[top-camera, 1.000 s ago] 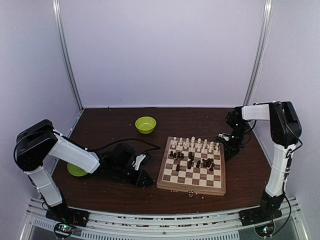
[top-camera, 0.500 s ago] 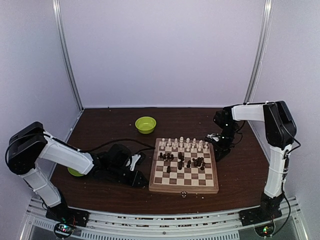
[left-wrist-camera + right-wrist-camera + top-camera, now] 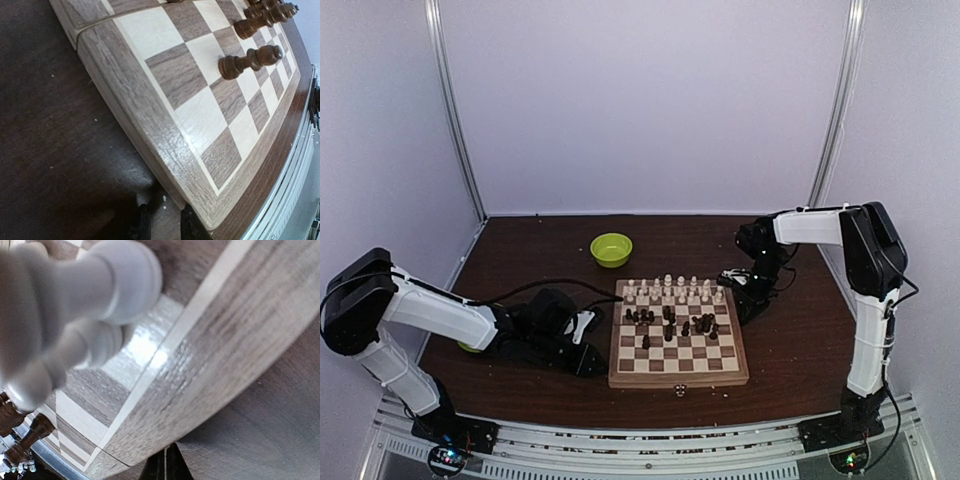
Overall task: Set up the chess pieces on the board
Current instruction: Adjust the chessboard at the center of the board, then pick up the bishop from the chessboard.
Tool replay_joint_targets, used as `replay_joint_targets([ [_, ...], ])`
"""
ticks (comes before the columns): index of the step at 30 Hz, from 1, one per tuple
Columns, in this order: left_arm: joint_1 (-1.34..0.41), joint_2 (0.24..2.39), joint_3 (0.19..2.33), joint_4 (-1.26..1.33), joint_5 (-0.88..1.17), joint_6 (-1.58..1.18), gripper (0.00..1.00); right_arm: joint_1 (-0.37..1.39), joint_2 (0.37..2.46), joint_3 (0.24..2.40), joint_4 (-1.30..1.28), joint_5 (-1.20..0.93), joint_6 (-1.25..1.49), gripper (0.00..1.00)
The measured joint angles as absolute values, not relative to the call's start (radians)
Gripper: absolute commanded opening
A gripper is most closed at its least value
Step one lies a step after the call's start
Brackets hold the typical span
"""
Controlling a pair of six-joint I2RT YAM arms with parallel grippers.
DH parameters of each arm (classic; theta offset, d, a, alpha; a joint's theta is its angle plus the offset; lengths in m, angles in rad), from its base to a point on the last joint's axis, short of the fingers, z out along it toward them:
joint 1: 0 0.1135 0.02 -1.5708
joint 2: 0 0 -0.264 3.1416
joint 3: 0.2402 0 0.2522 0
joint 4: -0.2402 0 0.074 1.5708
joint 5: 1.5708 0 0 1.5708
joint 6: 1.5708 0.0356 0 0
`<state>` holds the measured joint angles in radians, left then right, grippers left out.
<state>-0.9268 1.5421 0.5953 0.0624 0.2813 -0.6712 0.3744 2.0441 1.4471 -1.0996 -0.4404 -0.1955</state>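
Here's the board [image 3: 678, 335], lying between the two: left pincer [image 3: 165, 226] at its near-left corner, barely parted, empty; right pincer [image 3: 165, 464] at its far-right corner, closed, empty.

My desk [image 3: 800, 350] is dark brown wood, boxed in by pale lilac walls [image 3: 650, 100], silver posts [image 3: 455, 110] in the far corners, evenly lit.

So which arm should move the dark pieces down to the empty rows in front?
Probably the left. The left claw sits low by the board's near left corner, beside the empty front rows, with dark pieces ahead. The right claw is at the far right corner, beside the white pieces.
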Motion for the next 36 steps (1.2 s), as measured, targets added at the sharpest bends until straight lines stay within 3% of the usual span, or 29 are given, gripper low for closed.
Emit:
replay_joint_targets([
  [6,-0.967,1.542,0.638,-0.019,0.311,-0.647,0.24,0.353,2.034,1.427,-1.066,-0.48,-0.184,0.08],
  [11,-0.973,1.451,0.68,-0.191,0.278,-0.607,0.32,0.245,1.941,1.366,-1.054,-0.551,-0.187,0.14],
  [16,-0.973,1.35,0.773,-0.385,0.169,-0.551,0.44,0.09,1.728,1.34,-1.049,-0.632,-0.253,0.22],
  [23,-0.969,1.402,1.031,-0.484,0.01,-0.411,0.52,0.103,1.362,1.143,-0.937,-0.725,-0.339,0.34],
  [28,-0.953,1.566,1.242,-0.53,-0.069,-0.302,0.5,0.103,1.246,0.933,-0.821,-0.746,-0.363,0.43],
  [32,-0.897,1.669,1.325,-0.553,-0.075,-0.256,0.41,0.103,1.243,0.934,-0.779,-0.743,-0.368,0.52],
  [36,-0.841,1.72,1.334,-0.563,-0.024,-0.224,0.37,0.103,1.237,0.946,-0.751,-0.698,-0.39,0.52],
])
